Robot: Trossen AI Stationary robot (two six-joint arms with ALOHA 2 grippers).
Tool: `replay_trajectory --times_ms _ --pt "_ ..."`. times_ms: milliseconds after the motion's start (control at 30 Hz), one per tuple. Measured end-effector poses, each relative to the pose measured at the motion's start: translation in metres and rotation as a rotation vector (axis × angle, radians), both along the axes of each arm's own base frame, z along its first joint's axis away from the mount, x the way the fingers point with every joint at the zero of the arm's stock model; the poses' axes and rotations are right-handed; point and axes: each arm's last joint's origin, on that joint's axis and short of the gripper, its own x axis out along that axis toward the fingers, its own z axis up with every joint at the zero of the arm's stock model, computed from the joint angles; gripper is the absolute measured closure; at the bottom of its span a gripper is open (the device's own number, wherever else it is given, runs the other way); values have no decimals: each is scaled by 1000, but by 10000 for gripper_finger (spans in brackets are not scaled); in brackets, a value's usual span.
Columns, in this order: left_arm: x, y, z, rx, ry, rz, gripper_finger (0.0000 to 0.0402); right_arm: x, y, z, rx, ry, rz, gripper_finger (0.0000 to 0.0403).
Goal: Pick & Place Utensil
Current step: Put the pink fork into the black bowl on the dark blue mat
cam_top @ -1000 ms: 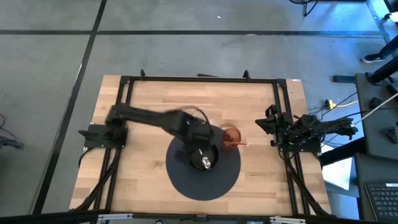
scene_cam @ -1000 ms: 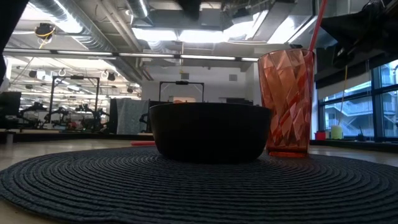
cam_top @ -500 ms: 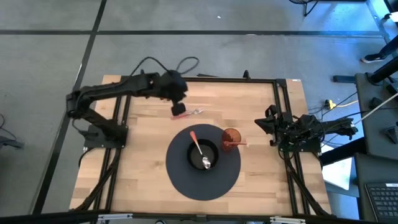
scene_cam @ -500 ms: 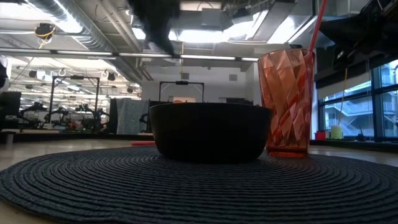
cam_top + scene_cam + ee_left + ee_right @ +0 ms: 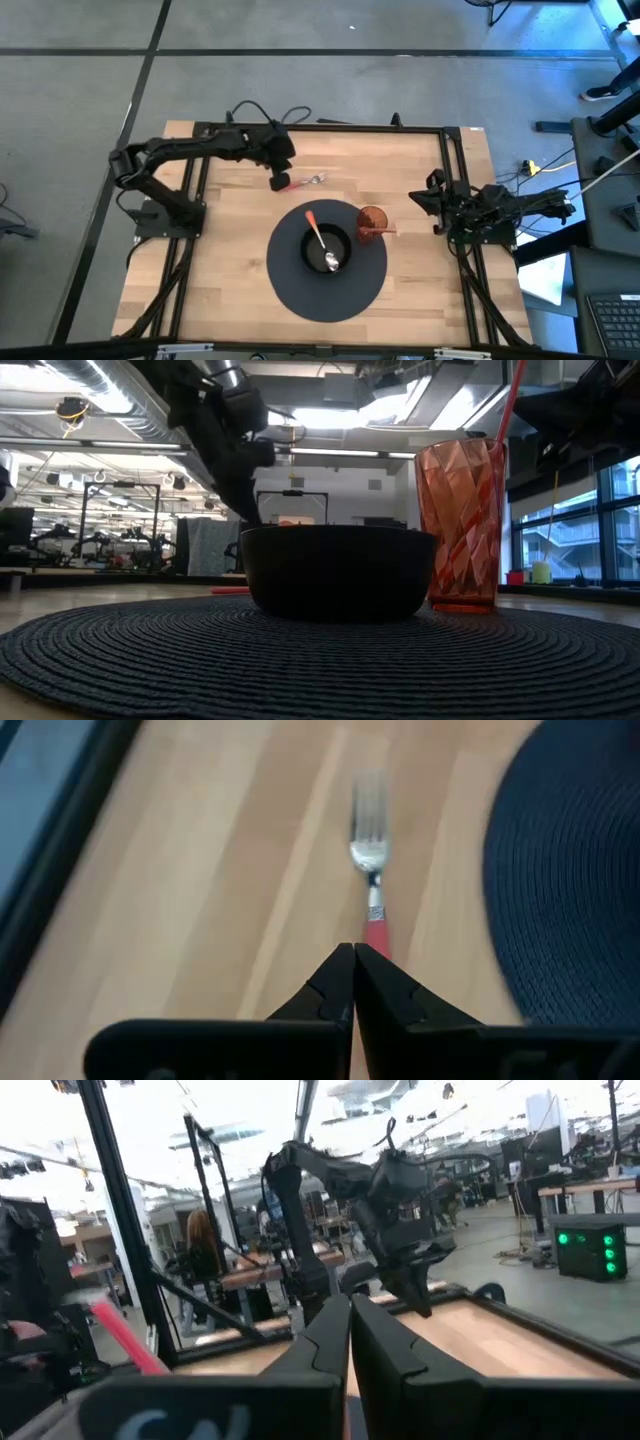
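We see the left gripper (image 5: 354, 952) with its fingers pressed together, pinching nothing, poised just above the red handle end of the fork (image 5: 371, 870), which lies on the wooden table (image 5: 230, 250) just beyond the round dark placemat (image 5: 300, 292); on that placemat sit the black bowl (image 5: 327, 250) holding a spoon (image 5: 320, 240) and the orange cup (image 5: 372, 220), while the right gripper (image 5: 350, 1312), closed too, waits at the table's right edge

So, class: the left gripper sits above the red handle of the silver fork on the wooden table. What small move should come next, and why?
Probably open and come down onto the red handle. The left gripper is shut above the red handle of the silver fork, which lies flat on the wooden table beside the round dark woven placemat. The handle is not pinched yet, so the fingers must open before they can grip it.
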Motion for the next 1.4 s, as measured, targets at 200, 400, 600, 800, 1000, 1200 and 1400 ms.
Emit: replay_trajectory --times_ms 200,400,600,800,1000,1200,1400 --pt "19 -5 -26 48 67 -6 376 1 -2 -4 0 49 -66 386" --pt "27 -3 -49 -20 110 54 319 1 -2 -5 13 48 -86 386" --pt "32 -9 -60 -26 146 13 266 0 -2 -4 13 43 -86 386" --pt "35 -17 -62 -28 163 -22 215 0 -2 -4 13 44 -86 386" --pt "35 -16 -64 -46 164 -32 185 1 -2 -4 -13 49 -91 386" --pt "32 -8 -68 -84 158 9 193 1 -2 -4 -13 49 -91 386" --pt "39 2 -87 -149 197 17 200 1 -2 -4 -16 50 -92 386"
